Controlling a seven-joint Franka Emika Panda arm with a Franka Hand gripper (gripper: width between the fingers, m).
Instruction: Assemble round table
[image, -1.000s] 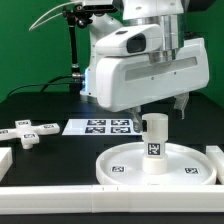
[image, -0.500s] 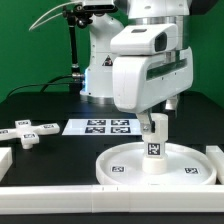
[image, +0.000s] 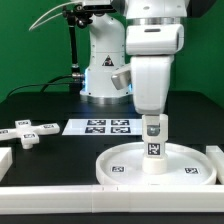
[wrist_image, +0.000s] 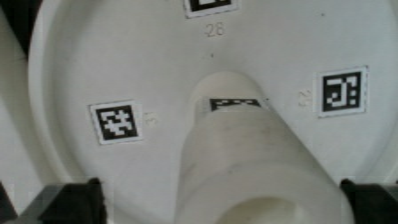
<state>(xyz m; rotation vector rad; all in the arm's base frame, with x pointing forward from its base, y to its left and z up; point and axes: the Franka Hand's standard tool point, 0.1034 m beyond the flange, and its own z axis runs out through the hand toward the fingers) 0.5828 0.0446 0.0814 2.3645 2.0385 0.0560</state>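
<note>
On the disc (wrist_image: 107, 50), only the wrist view shows the gripper (wrist_image: 222, 198) wide astride the leg (wrist_image: 240, 140).

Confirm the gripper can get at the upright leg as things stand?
Probably yes. The gripper hangs right over the leg, which stands upright on the disc; the fingers sit either side of it, nothing between.
</note>
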